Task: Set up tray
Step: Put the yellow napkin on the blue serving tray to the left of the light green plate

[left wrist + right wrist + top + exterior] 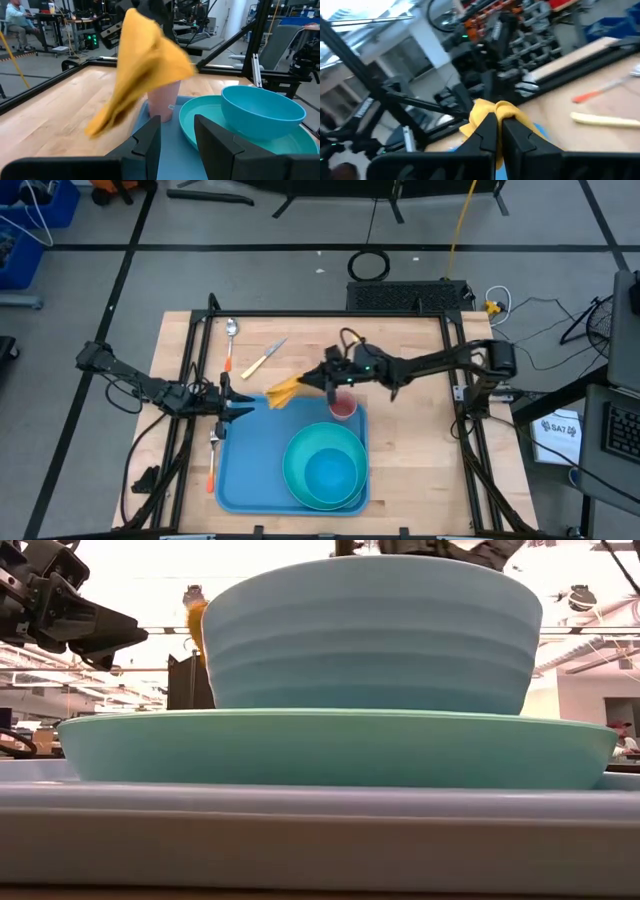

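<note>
Nearest on the desk (420,360), the blue tray (245,470), stiff, slick and best gripped by its low rim, carries plate (300,490), bowl (325,465) and pink cup (342,408), the left pincer (240,406) standing apart at its corner, the right pincer (318,378) beyond clamped on the limp yellow napkin (283,392).

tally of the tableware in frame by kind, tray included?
Tray: 1
Plate: 1
Bowl: 1
Cup: 1
Napkin: 1, lifted in the right gripper
Spoon: 1
Knife: 1
Orange-handled utensil beside the tray, type unclear: 1
Total: 8
</note>
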### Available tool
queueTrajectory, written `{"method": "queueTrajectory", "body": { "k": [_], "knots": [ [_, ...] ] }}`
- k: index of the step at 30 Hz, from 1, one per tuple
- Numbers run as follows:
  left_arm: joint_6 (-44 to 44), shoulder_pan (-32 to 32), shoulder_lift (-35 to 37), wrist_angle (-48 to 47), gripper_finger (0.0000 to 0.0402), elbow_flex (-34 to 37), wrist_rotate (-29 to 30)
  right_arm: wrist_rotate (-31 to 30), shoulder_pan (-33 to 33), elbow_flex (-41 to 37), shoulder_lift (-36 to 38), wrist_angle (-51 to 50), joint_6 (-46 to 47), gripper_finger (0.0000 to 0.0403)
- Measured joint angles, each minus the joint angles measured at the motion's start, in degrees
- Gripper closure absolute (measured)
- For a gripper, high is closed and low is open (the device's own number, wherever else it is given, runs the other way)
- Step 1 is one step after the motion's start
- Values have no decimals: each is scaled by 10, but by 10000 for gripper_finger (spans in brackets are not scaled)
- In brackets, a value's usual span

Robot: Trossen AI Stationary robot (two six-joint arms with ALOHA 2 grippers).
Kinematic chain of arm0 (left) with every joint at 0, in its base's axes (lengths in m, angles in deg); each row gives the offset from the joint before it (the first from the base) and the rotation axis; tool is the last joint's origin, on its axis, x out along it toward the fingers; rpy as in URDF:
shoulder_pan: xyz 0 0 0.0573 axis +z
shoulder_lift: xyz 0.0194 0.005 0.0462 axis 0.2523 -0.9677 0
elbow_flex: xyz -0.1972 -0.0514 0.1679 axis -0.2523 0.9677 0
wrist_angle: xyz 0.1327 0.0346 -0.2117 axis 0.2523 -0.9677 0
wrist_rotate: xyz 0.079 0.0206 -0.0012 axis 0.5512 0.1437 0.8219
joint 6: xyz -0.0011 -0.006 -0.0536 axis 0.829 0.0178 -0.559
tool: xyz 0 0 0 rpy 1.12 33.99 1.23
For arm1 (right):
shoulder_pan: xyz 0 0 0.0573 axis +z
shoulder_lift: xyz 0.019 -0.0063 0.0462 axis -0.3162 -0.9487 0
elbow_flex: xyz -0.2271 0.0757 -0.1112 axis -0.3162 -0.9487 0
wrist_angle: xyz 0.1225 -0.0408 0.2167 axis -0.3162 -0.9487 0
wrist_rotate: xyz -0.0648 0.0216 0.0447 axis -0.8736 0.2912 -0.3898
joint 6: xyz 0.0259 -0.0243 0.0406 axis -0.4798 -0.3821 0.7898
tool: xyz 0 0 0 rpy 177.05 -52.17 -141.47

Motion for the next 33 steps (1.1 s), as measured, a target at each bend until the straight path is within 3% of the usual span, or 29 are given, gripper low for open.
{"method": "queueTrajectory", "body": {
  "k": [6, 15, 24, 33],
  "knots": [
    [4, 0, 0, 0, 279, 0, 17, 66, 33, 70, -69, -15, 15, 403],
    [16, 0, 0, 5, 279, 0, 42, 70, 74, 111, -122, -16, 45, 403],
    [13, 0, 0, 12, 279, 0, 41, 90, 107, 210, -189, -14, 40, 403],
    [10, 0, 0, 14, 279, 0, 40, 146, 111, 278, -267, -16, 76, 403]
  ]
}}
